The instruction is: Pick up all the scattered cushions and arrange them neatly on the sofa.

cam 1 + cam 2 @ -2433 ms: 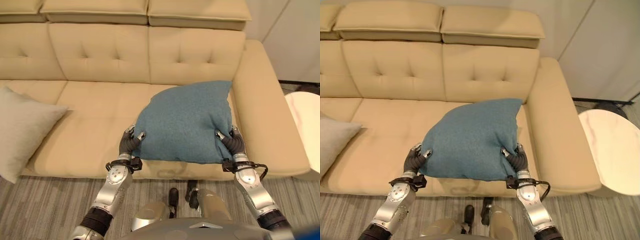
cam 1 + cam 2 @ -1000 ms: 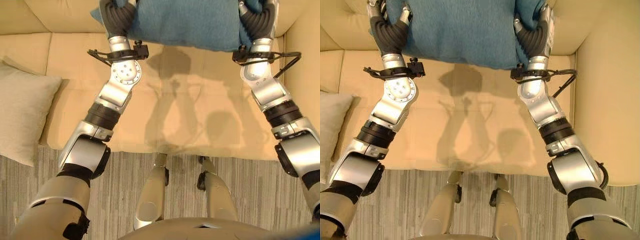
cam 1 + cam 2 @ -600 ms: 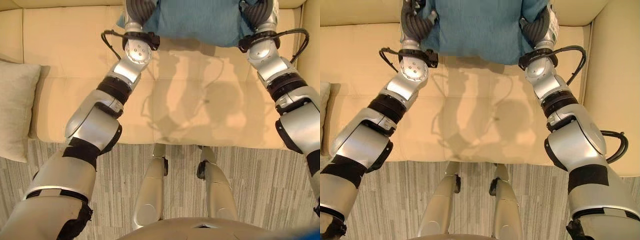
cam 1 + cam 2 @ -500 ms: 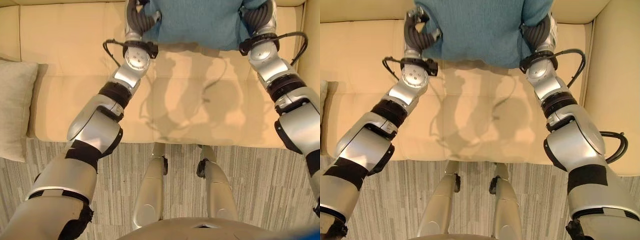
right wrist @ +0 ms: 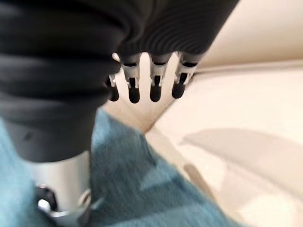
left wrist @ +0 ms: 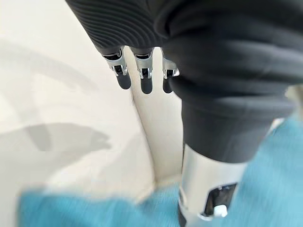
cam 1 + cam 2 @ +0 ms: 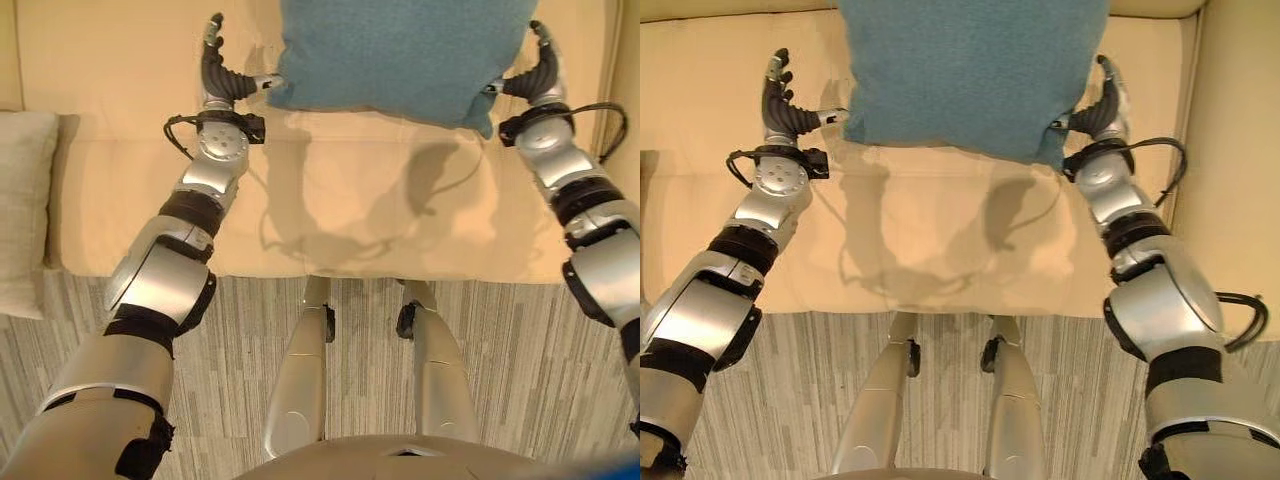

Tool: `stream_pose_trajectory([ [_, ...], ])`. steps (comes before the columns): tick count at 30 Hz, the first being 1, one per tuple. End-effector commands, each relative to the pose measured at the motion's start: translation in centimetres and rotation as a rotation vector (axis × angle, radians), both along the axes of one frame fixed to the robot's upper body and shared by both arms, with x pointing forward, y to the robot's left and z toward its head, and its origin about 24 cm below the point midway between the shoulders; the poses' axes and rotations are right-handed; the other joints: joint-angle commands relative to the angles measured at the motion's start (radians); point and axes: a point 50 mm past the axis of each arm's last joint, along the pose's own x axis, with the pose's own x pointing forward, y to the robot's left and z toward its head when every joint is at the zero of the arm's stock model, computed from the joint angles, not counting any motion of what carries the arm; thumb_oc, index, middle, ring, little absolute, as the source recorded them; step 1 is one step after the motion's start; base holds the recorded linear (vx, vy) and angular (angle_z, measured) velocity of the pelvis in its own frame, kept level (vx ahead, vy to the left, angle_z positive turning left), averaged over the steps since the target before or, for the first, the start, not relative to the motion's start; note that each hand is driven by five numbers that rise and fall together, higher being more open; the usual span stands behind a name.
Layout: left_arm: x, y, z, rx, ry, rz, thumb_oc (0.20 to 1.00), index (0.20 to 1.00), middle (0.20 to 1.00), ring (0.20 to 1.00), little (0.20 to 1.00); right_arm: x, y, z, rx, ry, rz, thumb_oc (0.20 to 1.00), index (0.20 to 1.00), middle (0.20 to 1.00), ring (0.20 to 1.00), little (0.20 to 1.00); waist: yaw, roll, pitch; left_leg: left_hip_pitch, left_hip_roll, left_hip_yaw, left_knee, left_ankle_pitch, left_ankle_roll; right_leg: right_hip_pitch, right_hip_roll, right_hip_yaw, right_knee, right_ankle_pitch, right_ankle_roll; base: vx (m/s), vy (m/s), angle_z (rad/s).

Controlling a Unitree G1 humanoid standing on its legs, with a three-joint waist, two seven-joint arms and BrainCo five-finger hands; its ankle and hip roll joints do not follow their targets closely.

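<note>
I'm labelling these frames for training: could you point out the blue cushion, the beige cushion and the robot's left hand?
blue cushion (image 7: 400, 50), left eye view, middle of its face.
beige cushion (image 7: 22, 210), left eye view, its visible face.
left hand (image 7: 217, 75), left eye view, dark ribbed back.

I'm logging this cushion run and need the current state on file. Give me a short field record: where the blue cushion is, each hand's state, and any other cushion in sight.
blue cushion: resting on the sofa seat, towards its back
left hand: open, fingers straight, beside the cushion's left edge, thumb at its corner
right hand: open, beside the cushion's right edge
beige cushion: on the sofa's left end
</note>
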Motion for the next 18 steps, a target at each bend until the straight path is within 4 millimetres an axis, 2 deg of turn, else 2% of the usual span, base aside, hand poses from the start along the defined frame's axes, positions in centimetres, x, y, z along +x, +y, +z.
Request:
stream_pose_trajectory([
  [1, -1.0, 1.4, -3.1, 0.018, 0.040, 0.009, 1.000, 1.000, 1.000, 1.000, 1.000, -1.0, -0.9, -2.1, -0.007, -0.003, 0.015, 1.000, 1.000, 1.000, 1.000, 1.000, 0.005, -0.068, -0.066, 0.150, -0.015, -0.022, -0.017, -0.110, -0.085, 0.174, 0.011, -0.037, -0.227, 0.089, 0.082, 0.01, -0.021, 0.13],
  [2, -1.0, 1.4, -3.2, 0.019, 0.041, 0.009, 1.000, 1.000, 1.000, 1.000, 1.000, -1.0, -0.9, -2.2, -0.007, -0.002, 0.015, 1.000, 1.000, 1.000, 1.000, 1.000, 0.005, -0.068, -0.066, 0.152, -0.015, -0.022, -0.017, -0.111, -0.085, 0.175, 0.011, -0.037, -0.227, 0.089, 0.082, 0.05, -0.043, 0.11],
  [3, -3.4, 2.6, -6.7, 0.034, 0.095, -0.015, 1.000, 1.000, 1.000, 1.000, 1.000, -3.1, -2.8, -6.1, 0.004, 0.080, 0.022, 1.000, 1.000, 1.000, 1.000, 1.000, 0.003, -0.078, -0.072, 0.214, -0.014, -0.018, -0.017, -0.129, -0.083, 0.245, 0.009, -0.046, -0.227, 0.075, 0.078, 0.04, -0.027, 0.07],
  [4, -4.2, 2.8, -7.7, 0.030, 0.107, -0.022, 1.000, 1.000, 1.000, 1.000, 1.000, -3.9, -3.2, -7.6, 0.014, 0.108, 0.020, 1.000, 1.000, 1.000, 1.000, 1.000, 0.003, -0.079, -0.074, 0.235, -0.015, -0.017, -0.017, -0.137, -0.081, 0.265, 0.009, -0.046, -0.227, 0.072, 0.078, 0.04, -0.027, 0.07],
  [5, -4.3, 2.8, -7.7, 0.030, 0.108, -0.022, 1.000, 1.000, 1.000, 1.000, 1.000, -4.0, -3.2, -7.7, 0.014, 0.110, 0.020, 1.000, 1.000, 1.000, 1.000, 1.000, 0.004, -0.080, -0.074, 0.237, -0.015, -0.017, -0.017, -0.137, -0.081, 0.266, 0.009, -0.046, -0.227, 0.072, 0.078, 0.02, -0.005, 0.08],
  [7, -6.6, 3.1, -10.9, -0.009, 0.169, -0.034, 1.000, 1.000, 1.000, 1.000, 1.000, -6.1, -3.8, -11.3, 0.058, 0.184, 0.015, 1.000, 1.000, 1.000, 1.000, 1.000, 0.006, -0.083, -0.079, 0.285, -0.015, -0.014, -0.017, -0.151, -0.077, 0.321, 0.009, -0.051, -0.227, 0.059, 0.075, 0.05, -0.012, 0.11],
  [9, -11.3, 4.0, -17.1, -0.123, 0.340, -0.016, 1.000, 1.000, 1.000, 1.000, 1.000, -10.3, -4.2, -17.1, 0.126, 0.317, 0.000, 1.000, 1.000, 1.000, 1.000, 1.000, 0.007, -0.085, -0.095, 0.382, -0.016, -0.006, -0.017, -0.176, -0.065, 0.430, 0.011, -0.057, -0.227, 0.031, 0.070, 0.09, 0.003, 0.07],
  [10, -11.3, 4.0, -17.1, -0.122, 0.341, -0.016, 1.000, 1.000, 1.000, 1.000, 1.000, -10.3, -4.2, -17.1, 0.126, 0.317, 0.000, 1.000, 1.000, 1.000, 1.000, 1.000, 0.005, -0.086, -0.097, 0.378, -0.018, -0.007, -0.017, -0.172, -0.064, 0.427, 0.009, -0.058, -0.227, 0.033, 0.071, 0.12, 0.016, 0.20],
  [11, -15.0, 4.8, -20.7, -0.153, 0.481, 0.006, 1.000, 1.000, 1.000, 1.000, 1.000, -13.5, -4.2, -20.6, 0.139, 0.439, -0.002, 1.000, 1.000, 1.000, 1.000, 1.000, 0.012, -0.083, -0.110, 0.456, -0.015, -0.001, -0.017, -0.192, -0.053, 0.508, 0.011, -0.060, -0.227, 0.008, 0.068, 0.08, -0.001, 0.13],
  [12, -16.3, 5.0, -21.9, -0.154, 0.537, 0.013, 1.000, 1.000, 1.000, 1.000, 1.000, -14.5, -4.1, -21.8, 0.135, 0.490, -0.001, 1.000, 1.000, 1.000, 1.000, 1.000, 0.015, -0.083, -0.112, 0.483, -0.010, 0.001, -0.017, -0.198, -0.051, 0.532, 0.012, -0.065, -0.227, -0.001, 0.066, 0.09, 0.001, 0.06],
  [17, -20.5, 5.5, -26.5, -0.184, 0.769, 0.032, 1.000, 1.000, 1.000, 1.000, 1.000, -17.2, -2.6, -25.8, 0.190, 0.650, 0.042, 1.000, 1.000, 1.000, 1.000, 1.000, 0.026, -0.071, -0.142, 0.578, -0.009, 0.006, -0.017, -0.212, -0.033, 0.635, 0.019, -0.075, -0.227, -0.028, 0.056, 0.01, 0.013, 0.05],
  [18, -22.0, 5.2, -28.6, -0.190, 0.875, 0.039, 1.000, 1.000, 1.000, 1.000, 1.000, -18.3, -1.9, -27.6, 0.206, 0.734, 0.059, 1.000, 1.000, 1.000, 1.000, 1.000, 0.032, -0.067, -0.160, 0.613, -0.007, 0.009, -0.017, -0.219, -0.032, 0.673, 0.023, -0.078, -0.227, -0.043, 0.052, 0.00, 0.000, 0.00],
])
